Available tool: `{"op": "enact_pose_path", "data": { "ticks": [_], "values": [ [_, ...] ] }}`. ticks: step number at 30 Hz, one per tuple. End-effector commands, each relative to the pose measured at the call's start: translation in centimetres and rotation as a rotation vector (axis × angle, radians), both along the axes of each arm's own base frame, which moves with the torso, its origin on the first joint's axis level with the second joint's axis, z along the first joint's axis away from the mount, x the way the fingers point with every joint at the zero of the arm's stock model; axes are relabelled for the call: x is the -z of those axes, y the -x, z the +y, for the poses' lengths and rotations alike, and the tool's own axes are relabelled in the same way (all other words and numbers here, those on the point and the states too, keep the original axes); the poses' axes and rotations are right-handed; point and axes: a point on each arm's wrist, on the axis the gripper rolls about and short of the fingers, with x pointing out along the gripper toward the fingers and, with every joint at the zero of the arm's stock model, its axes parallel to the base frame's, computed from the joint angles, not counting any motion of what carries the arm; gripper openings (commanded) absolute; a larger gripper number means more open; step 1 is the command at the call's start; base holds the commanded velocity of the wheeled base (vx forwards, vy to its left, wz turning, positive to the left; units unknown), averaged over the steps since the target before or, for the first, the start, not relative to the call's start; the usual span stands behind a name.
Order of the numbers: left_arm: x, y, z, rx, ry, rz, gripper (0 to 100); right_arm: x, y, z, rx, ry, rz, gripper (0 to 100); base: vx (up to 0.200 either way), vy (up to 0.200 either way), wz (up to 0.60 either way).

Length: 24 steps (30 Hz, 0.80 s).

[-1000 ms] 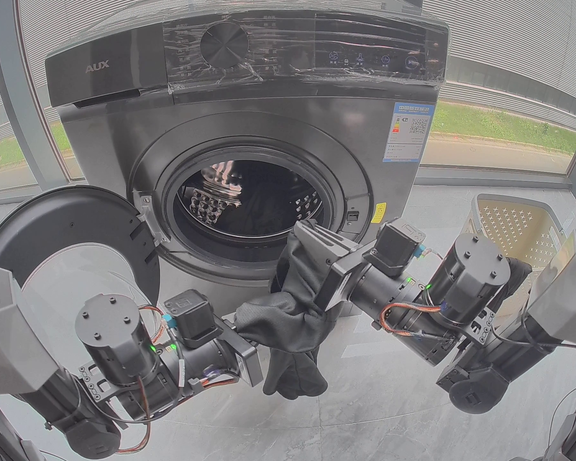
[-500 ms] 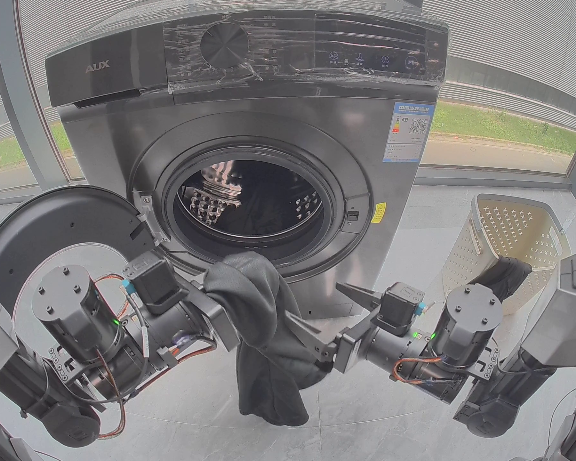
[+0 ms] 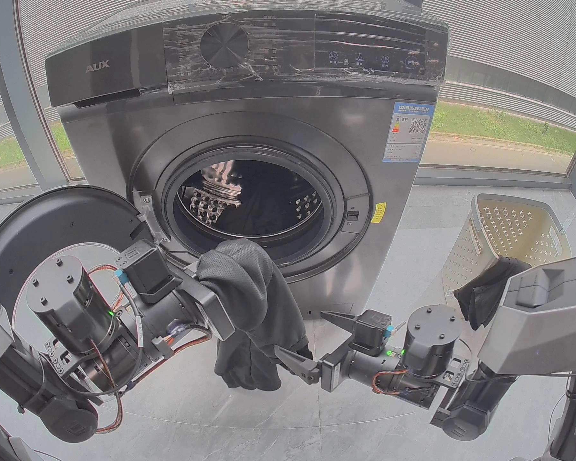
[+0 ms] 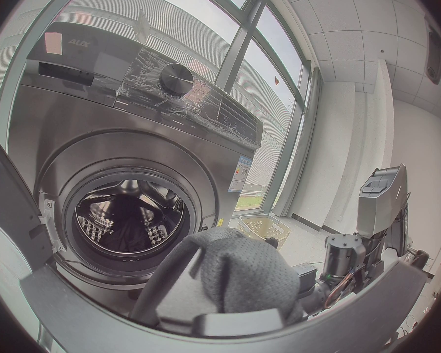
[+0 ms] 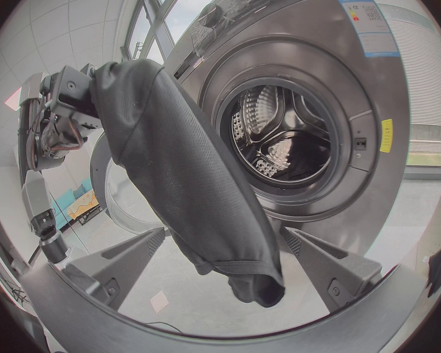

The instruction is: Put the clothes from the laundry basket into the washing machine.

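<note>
Grey tiled floor by tall windows. The washing machine stands with its door swung open; something dark lies low in its drum. The laundry basket has a dark cloth over its rim. My left hand grips a dark garment below the opening. My right hand is spread wide around its hanging end, holding nothing.

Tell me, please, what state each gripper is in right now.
Left gripper: closed, holding the garment.
Right gripper: open, holding nothing.
</note>
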Motion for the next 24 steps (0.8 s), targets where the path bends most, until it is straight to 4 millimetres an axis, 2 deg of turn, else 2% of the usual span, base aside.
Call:
{"op": "enact_pose_path", "data": {
  "ticks": [1, 7, 16, 23, 24],
  "values": [
    [-0.2, 0.1, -0.1, 0.004, 0.005, -0.008, 0, 2.0, -1.6, 1.6, -0.017, 0.007, -0.005, 100, 0.000, 0.000, 0.00],
    [-0.3, 0.0, -0.1, 0.003, 0.009, -0.010, 0, 3.1, -4.1, 2.9, 0.006, -0.018, -0.039, 100, 0.000, 0.000, 0.00],
    [-0.6, 0.0, -0.2, 0.006, 0.019, -0.023, 0, 3.7, -5.1, 4.7, 0.001, -0.050, -0.071, 100, 0.000, 0.000, 0.00],
    [-1.4, 0.2, -0.1, 0.009, 0.042, -0.045, 0, 4.4, -5.9, 5.3, 0.026, -0.057, -0.079, 100, 0.000, 0.000, 0.00],
    [-1.4, 0.2, 0.0, 0.007, 0.042, -0.045, 0, 4.4, -5.8, 5.4, 0.026, -0.058, -0.080, 0, 0.000, 0.000, 0.00]
  ]
}}
